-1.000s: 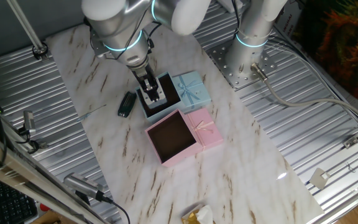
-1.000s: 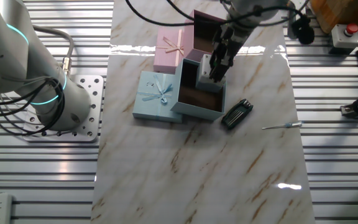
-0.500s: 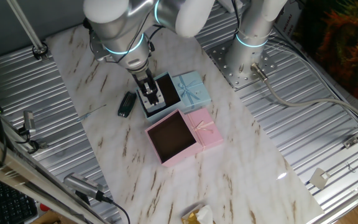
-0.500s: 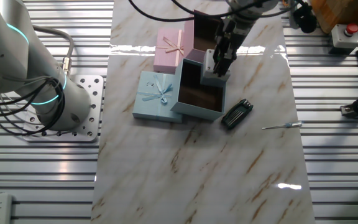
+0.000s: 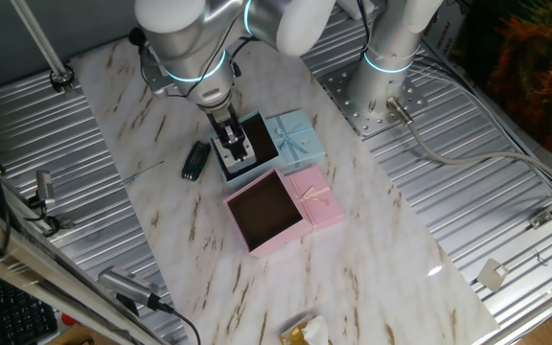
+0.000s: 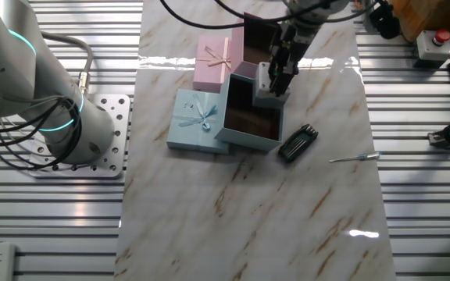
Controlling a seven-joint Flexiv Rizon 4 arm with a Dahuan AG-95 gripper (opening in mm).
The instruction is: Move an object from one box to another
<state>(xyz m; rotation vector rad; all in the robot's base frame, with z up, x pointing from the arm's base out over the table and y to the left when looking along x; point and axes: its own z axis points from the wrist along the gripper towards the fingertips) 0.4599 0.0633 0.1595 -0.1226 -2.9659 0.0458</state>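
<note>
My gripper (image 5: 235,144) hangs over the open light blue box (image 5: 260,144), near its left wall. It is shut on the small white-grey block (image 6: 269,95) and holds it just above the box's dark lining. The fingers (image 6: 278,69) cover its top, so the green button is hidden. The same box (image 6: 244,125) and gripper (image 6: 274,84) show in the other fixed view. The open pink box (image 5: 266,211) stands right next to the blue one, and it shows in the other fixed view (image 6: 258,40) behind the gripper.
The blue lid (image 5: 293,134) with its bow and the pink lid (image 5: 316,199) lie beside their boxes. A slim black gadget (image 5: 195,160) lies left of the blue box, and a thin screwdriver (image 6: 354,158) lies beyond it. The robot base (image 5: 381,91) stands at the back right.
The gripper has stayed almost still with the block in it. The boxes and lids have not moved.
</note>
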